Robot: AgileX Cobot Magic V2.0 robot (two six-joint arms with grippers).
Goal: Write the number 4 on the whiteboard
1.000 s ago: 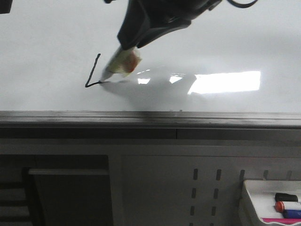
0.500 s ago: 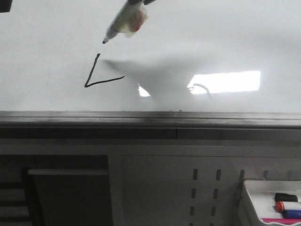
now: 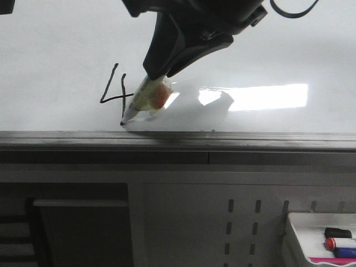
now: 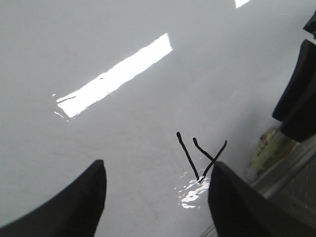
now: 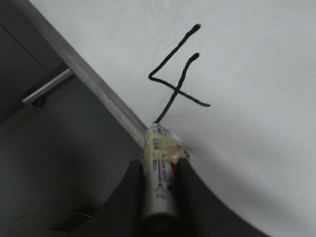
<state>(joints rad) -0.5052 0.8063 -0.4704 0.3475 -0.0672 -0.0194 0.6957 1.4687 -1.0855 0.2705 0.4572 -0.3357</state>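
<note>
The whiteboard (image 3: 55, 44) fills the upper front view, with a grey metal lower edge (image 3: 178, 139). The number 4 (image 3: 114, 89) stands on it in thin black strokes; it also shows in the left wrist view (image 4: 200, 158) and the right wrist view (image 5: 177, 79). My right gripper (image 3: 153, 75) is shut on a marker pen (image 3: 146, 100). The pen's tip rests at the bottom of the 4's long stroke, near the board's edge. The right wrist view shows the gripper (image 5: 159, 165) clamping the pen (image 5: 158, 148). My left gripper (image 4: 155, 197) is open and empty over the board, beside the 4.
A bright rectangular glare patch (image 3: 267, 95) lies right of the 4. A white tray (image 3: 300, 233) with coloured markers sits at the lower right. Below the board are a grey slotted panel (image 3: 245, 217) and a bar handle (image 3: 80, 203).
The pen finished the horizontal stroke, lifted above the board, then came down. The long downward stroke is now drawn, and the pen tip sits at its lower end.
</note>
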